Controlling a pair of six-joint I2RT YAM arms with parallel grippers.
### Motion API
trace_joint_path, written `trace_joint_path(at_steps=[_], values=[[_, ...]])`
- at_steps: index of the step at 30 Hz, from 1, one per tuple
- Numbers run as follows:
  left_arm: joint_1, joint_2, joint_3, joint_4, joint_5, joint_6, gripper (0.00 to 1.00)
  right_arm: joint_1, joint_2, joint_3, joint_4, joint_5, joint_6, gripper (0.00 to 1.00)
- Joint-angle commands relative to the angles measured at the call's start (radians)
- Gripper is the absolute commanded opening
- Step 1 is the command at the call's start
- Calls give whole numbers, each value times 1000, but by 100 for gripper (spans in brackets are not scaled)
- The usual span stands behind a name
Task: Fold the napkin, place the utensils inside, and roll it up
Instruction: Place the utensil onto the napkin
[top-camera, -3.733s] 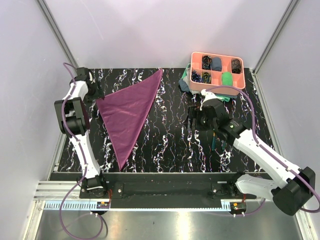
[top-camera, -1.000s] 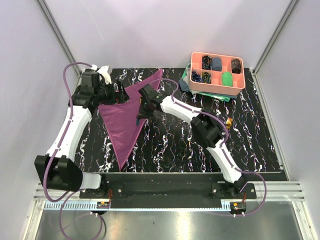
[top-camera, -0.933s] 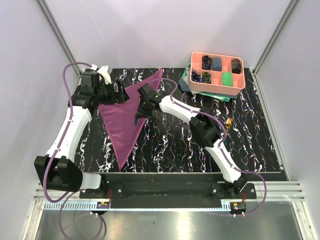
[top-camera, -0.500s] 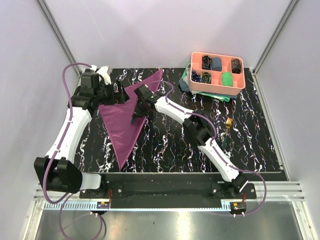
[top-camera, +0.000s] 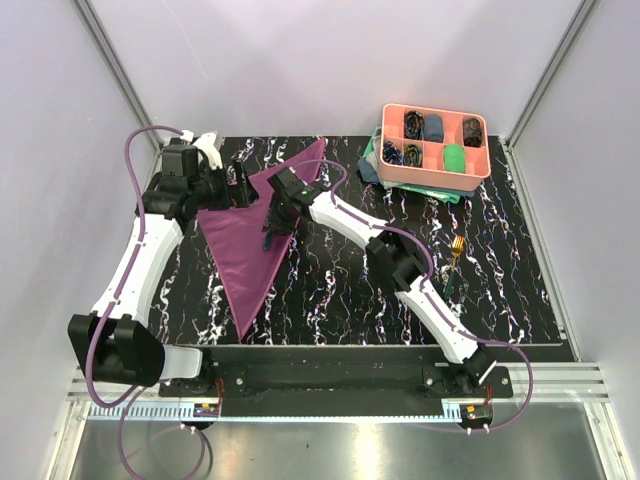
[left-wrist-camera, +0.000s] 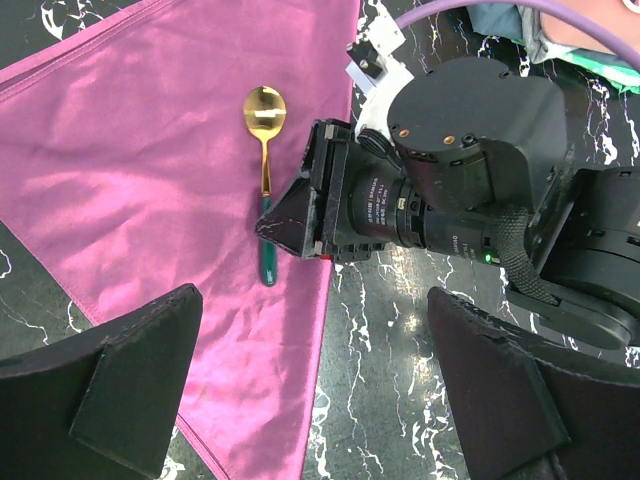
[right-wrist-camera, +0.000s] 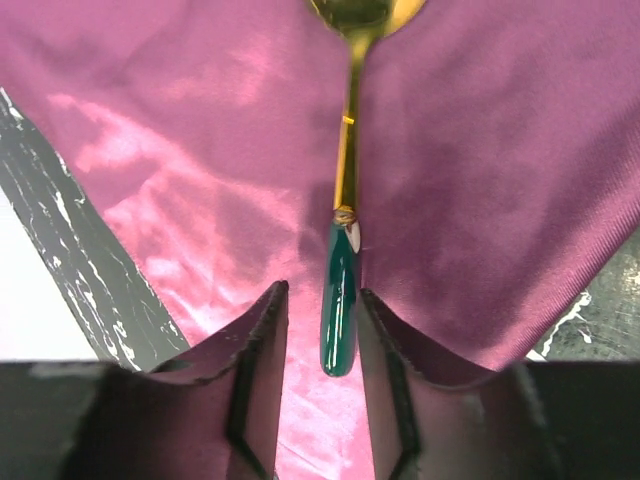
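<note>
Napkin (top-camera: 250, 235) is lying flat on the table (top-camera: 340, 290) as a long triangle, its sharpest tip pointing at the near edge. I am reading that shape as the fold already made. Level with that near part but well off to the right, the fork (top-camera: 453, 262) is lying alone on bare marble, apart from the cloth. I am therefore counting 1 of the 2 pieces as not yet placed.

Further in, the right gripper (right-wrist-camera: 320, 295) is hanging low over the napkin, close to its right edge. Its fingers are standing parted, 1 on each side of the spoon (right-wrist-camera: 346, 190), and a gap is showing on both sides of the teal handle. I am judging that nothing is gripped. The spoon is resting on the purple cloth with its gold bowl pointing away from the gripper. I am taking that position as deliberate, since it is sitting inside the triangle where a roll can enclose it.

Beyond that, the left gripper (left-wrist-camera: 320, 400) is hovering over the napkin's far left edge. Its fingers are spread wide and holding nothing, and I am judging it to be standing by to pin or lift the cloth.

Farthest back on the right, the pink tray (top-camera: 440, 174) is sitting on a teal cloth (top-camera: 372, 165) and carrying small cloth rolls (top-camera: 455, 157). I am treating these as outside this job.
</note>
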Motion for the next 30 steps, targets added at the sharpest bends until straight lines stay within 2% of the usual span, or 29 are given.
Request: trace_joint_path(at_steps=[1,6,9,10,11,13,14,15,17,21,22,27,30], values=[[3,-30,0,41,14,-6,98,6,-18,51,11,12,-31,44],[3,-61,-12,67,4,-19,98,6,-114,-29,35,3,-118,51],[3,-108,-46,118,-16,-48,98,6,-249,-210,127,-37,-153,52],[3,-120,-53,129,-22,-52,98,6,-295,-279,168,-51,-158,52],[3,-139,-64,135,-28,-57,98,5,-397,-440,261,-51,-163,53],[3,-151,-69,145,-48,-58,98,3,-508,-616,362,-35,-166,58],[3,-157,-73,150,-54,-59,98,2,-609,-761,421,-29,-182,59],[1,-160,-76,161,-57,-59,98,-9,-656,-822,433,-9,-192,60],[3,-153,-70,170,-62,-65,98,-27,-777,-972,436,3,-218,61],[1,-143,-12,159,-45,-85,97,-150,-976,-1216,428,23,-235,62],[1,-147,-4,161,-36,-89,97,-220,-1021,-1302,422,29,-241,62],[1,-188,-22,158,-71,-66,97,-431,-1286,-1416,246,98,-337,63],[1,-202,-61,159,-103,-45,98,-543,-1375,-1414,103,176,-396,70]])
